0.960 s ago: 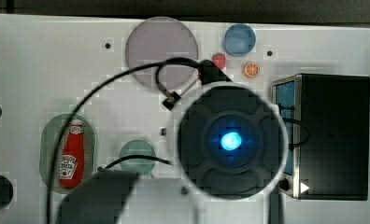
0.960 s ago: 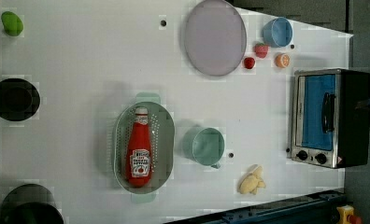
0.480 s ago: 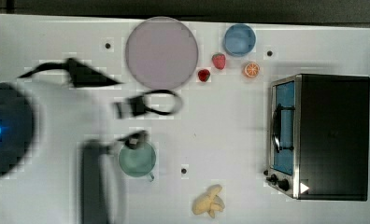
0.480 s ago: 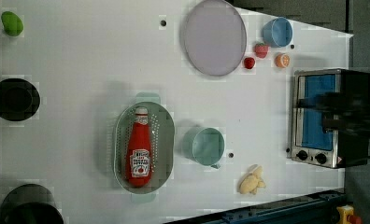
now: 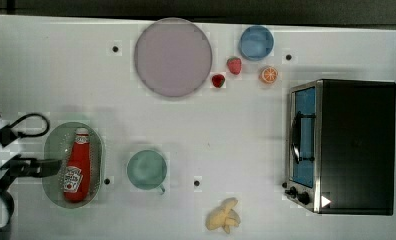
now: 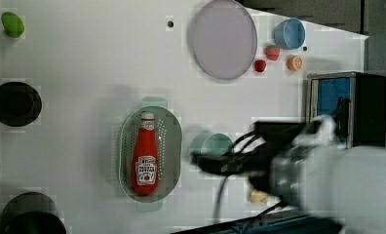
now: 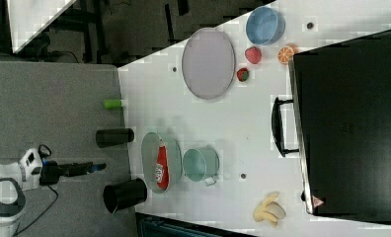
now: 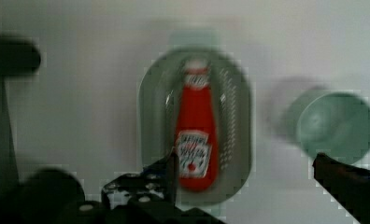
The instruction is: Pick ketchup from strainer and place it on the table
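The red squeeze ketchup bottle point(image 5: 77, 166) with its white cap and white-and-dark label lies flat along the pale green, perforated oval plastic strainer point(image 5: 53, 150). Lengthwise is the way its length fits inside the rim. In the top view its cap points toward the far edge of the white bench point(image 5: 236, 130) and the label faces up, so its narrower width is open to a grasp from above.

The claw point(image 8: 244, 172) is spread wide and empty. In the wrist view one dark finger point(image 8: 171, 170) shows over the strainer's rim beside the label, and the other point(image 8: 346, 179) shows below the round teal cup point(image 8: 335, 123). That spread is much wider than the bottle, and I judge it leaves room to come down on either side. In the left view the arm point(image 6: 327, 175) reaches across in front of the cup, its dark tip short of the strainer. The bottle has not been lifted, so the pick is not yet done.
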